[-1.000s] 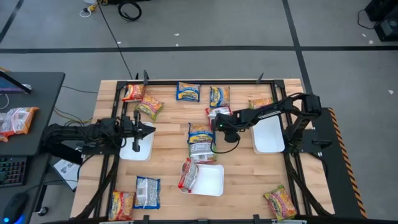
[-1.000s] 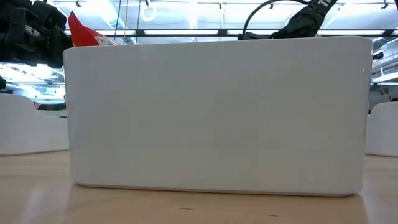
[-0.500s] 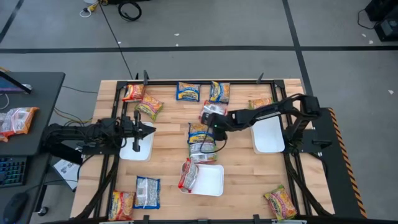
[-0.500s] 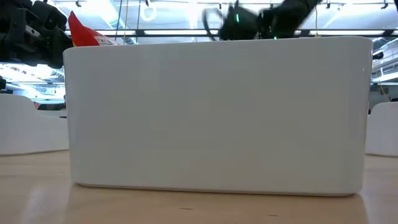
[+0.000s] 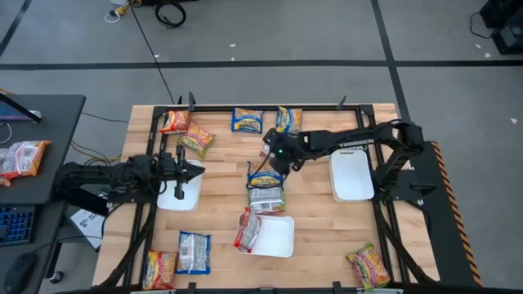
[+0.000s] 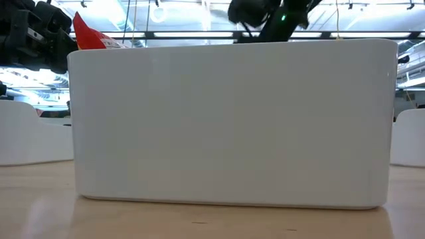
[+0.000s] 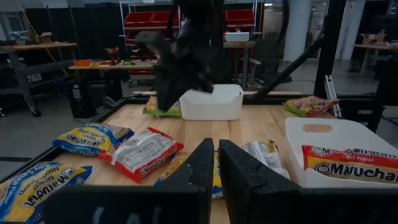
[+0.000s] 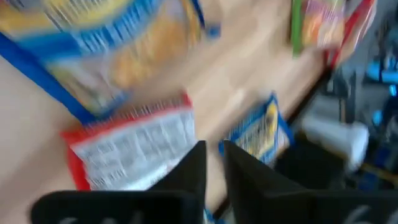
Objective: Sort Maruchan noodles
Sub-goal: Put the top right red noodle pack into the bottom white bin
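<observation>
Front tray [image 5: 282,237] – one red packet [image 5: 246,229] at rim

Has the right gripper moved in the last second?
Yes. The right gripper has swung away from the right-hand white tray, toward the table's far edge.

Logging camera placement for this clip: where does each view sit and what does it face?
High: overhead, straight down on table, both arms.
Low: tabletop height, facing a white tray; arm parts above.
Left wrist: behind left pincer, looking across table at right arm.
Right wrist: above packets, right pincer in view.
Shared: the red-and-silver packet.
</observation>
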You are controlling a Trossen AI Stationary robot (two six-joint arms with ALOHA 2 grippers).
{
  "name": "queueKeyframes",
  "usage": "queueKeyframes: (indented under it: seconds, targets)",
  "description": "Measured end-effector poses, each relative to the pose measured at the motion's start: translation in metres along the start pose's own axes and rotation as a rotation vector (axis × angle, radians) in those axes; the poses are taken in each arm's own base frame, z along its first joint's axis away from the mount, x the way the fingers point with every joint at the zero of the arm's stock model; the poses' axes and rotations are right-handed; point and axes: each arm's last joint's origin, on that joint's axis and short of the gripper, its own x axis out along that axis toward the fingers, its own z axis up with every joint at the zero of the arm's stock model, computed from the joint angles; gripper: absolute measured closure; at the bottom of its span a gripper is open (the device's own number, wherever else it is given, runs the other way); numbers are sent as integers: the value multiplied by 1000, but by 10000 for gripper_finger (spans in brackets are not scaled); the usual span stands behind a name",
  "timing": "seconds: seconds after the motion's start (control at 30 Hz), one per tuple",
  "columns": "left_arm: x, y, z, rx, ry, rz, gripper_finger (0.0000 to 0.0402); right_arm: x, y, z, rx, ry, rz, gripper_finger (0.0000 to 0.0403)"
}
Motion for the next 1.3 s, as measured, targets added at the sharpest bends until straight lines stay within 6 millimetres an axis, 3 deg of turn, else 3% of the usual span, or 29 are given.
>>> queueKeyframes:
  seconds: [0.13, 0.3, 0.5, 0.63, 0.77, 1.03, 1.3]
  targets:
    - [0, 0, 0, 0, 1, 0, 370, 12, -6, 7, 140, 50, 30, 259]
    - [0, 0, 0, 0, 0, 0, 370, 21, -20, 16, 340, 30, 263, 181]
    - [0, 0, 0, 0, 0, 0, 370, 61, -12, 23, 309, 88, 382, 121]
    - [0, 0, 0, 0, 0, 0, 370, 81, -1, 19, 274, 164, 415, 110]
    - [0, 0, 0, 0, 0, 0, 370, 88, -1, 12, 246, 225, 394, 117]
    - [0, 0, 0, 0, 0, 0, 370, 68, -10, 10, 247, 229, 354, 121]
    - [0, 0, 0, 0, 0, 0, 370, 67, -10, 12, 285, 214, 356, 90]
